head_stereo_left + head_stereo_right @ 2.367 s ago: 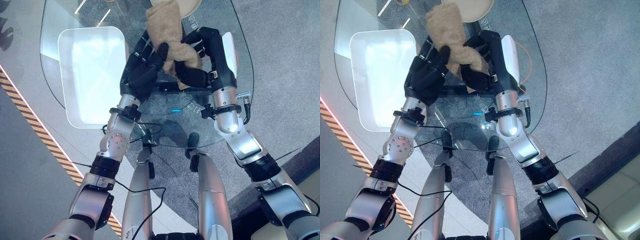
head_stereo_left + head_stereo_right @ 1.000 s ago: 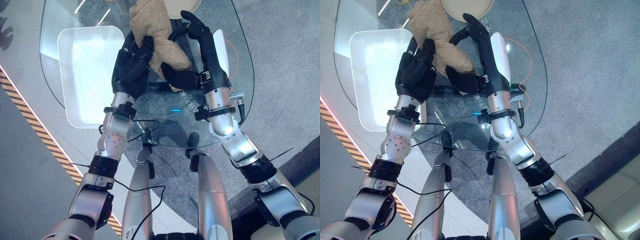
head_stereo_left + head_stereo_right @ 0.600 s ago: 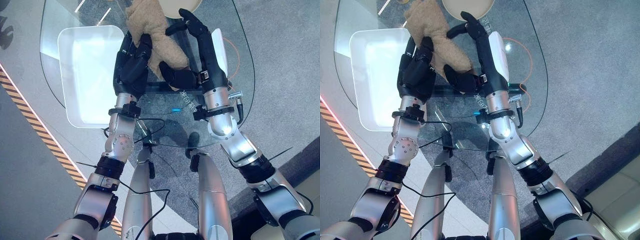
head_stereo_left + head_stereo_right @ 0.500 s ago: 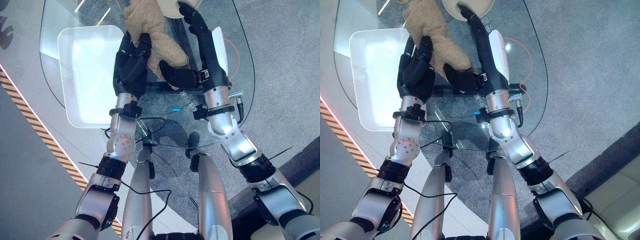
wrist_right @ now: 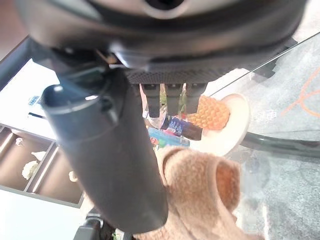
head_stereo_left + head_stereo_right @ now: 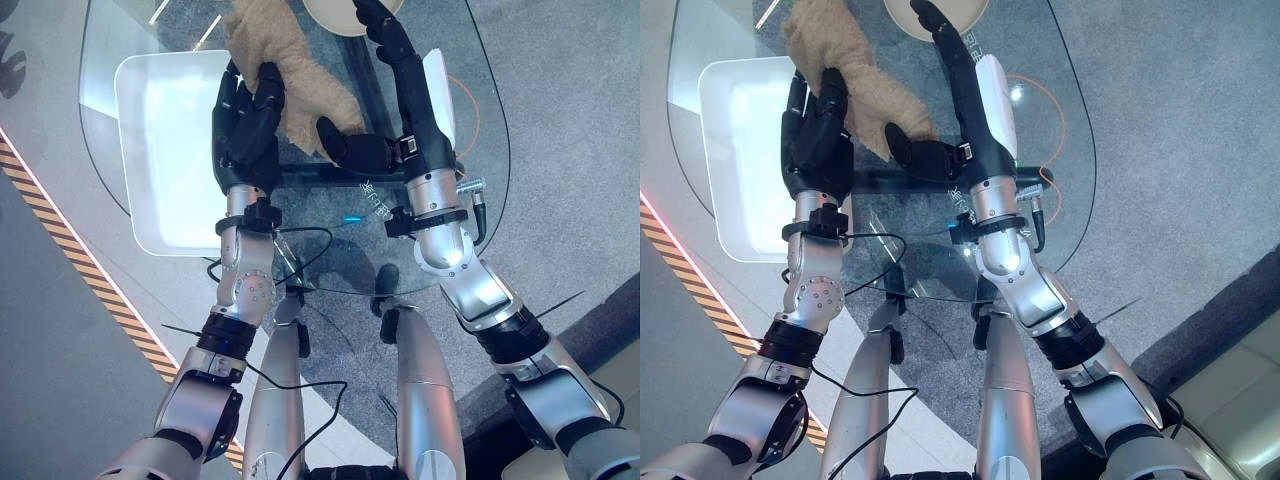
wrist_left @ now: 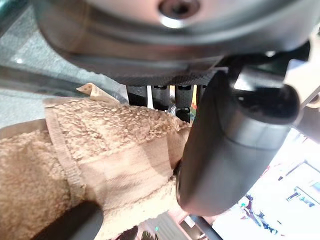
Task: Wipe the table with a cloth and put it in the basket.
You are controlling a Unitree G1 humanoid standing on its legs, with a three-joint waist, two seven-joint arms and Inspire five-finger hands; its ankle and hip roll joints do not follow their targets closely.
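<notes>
Your left hand [image 6: 245,125] had its fingers curled round the tan cloth [image 6: 285,70], which was held bunched above the glass table [image 6: 470,190] near its far edge, beside the white basket [image 6: 165,150]. Your right hand [image 6: 395,90] was stretched out straight, thumb against the cloth. The cloth looked soft and light; I would grip a thick fold, so no end drags.

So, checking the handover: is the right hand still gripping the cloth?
No. The right hand is open, fingers straight, reaching past the cloth; the left hand curls round it.
</notes>
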